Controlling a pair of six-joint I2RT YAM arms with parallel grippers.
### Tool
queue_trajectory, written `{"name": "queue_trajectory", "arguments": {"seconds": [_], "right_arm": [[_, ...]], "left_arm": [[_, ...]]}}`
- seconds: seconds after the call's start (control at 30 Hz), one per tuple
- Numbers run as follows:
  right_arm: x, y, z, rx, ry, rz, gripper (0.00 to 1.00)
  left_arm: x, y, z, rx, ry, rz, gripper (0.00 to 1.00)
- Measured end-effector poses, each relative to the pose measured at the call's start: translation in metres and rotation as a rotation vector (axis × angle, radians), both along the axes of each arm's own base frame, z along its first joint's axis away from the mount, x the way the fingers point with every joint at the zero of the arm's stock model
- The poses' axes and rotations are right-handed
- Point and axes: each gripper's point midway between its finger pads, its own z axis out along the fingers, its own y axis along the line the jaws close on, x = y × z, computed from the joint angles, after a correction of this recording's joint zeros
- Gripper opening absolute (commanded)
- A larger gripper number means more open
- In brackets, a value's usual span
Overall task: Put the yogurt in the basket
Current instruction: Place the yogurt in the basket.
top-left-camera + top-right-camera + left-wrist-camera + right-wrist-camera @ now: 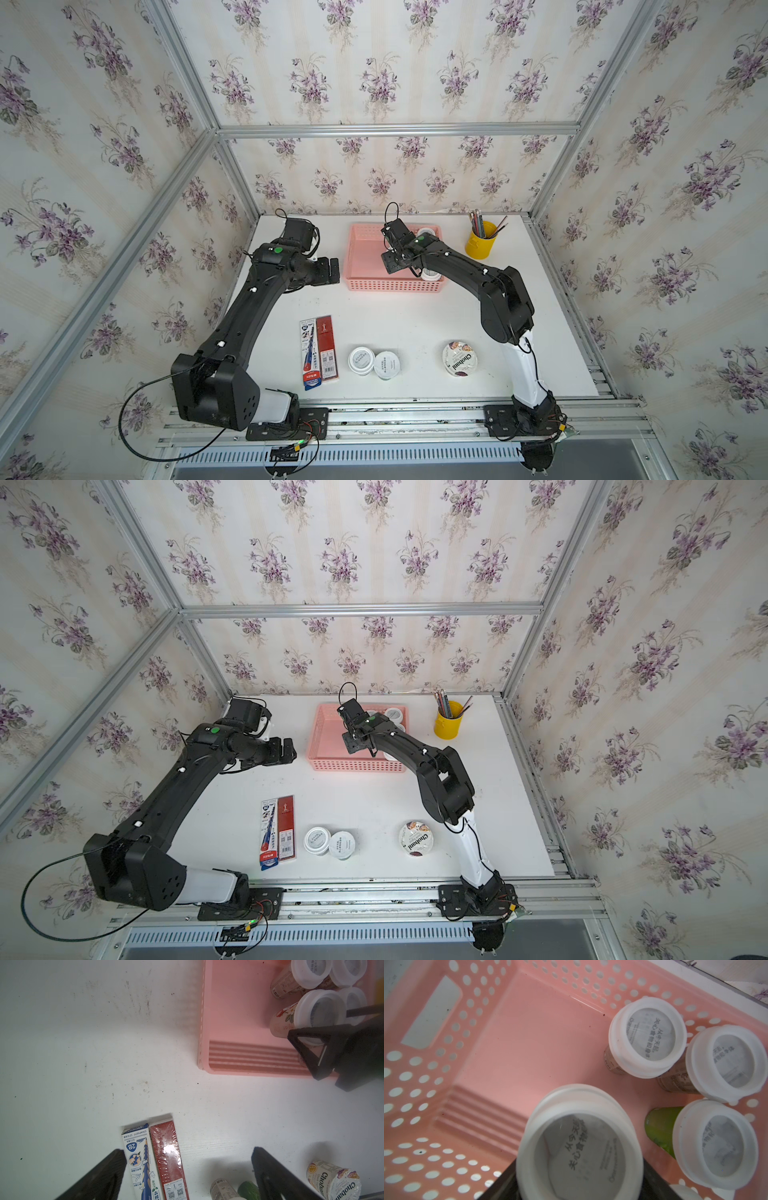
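My right pincer [579,1188] is closed on a yogurt cup [579,1147]. Its jaws are set fairly wide on either side of the cup's body and the white lid faces up, inside the walls of the pink basket [446,1064]. I cannot tell whether the cup's base touches the floor. Four more cups [648,1036] stand upright and close together at the basket end nearest the yellow pencil cup [481,240].

My left pincer [333,271] is spread fully apart and holds nothing; it hangs over the table [415,316] just beside the basket's other end.

Near the front edge, two small cups [361,360] stand touching each other, just beside the pencil boxes [319,353]. The Chobani cup [460,359] sits apart, to their right.
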Motion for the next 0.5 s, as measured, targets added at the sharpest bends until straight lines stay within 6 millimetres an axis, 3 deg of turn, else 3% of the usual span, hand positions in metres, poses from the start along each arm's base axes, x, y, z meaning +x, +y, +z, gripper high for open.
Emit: {"name": "queue_trajectory", "arguments": {"seconds": [0.5], "right_arm": [[0.021, -0.012, -0.018, -0.018, 0.003, -0.025, 0.72]], "left_arm": [[0.007, 0.001, -0.010, -0.005, 0.022, 0.006, 0.99]]}}
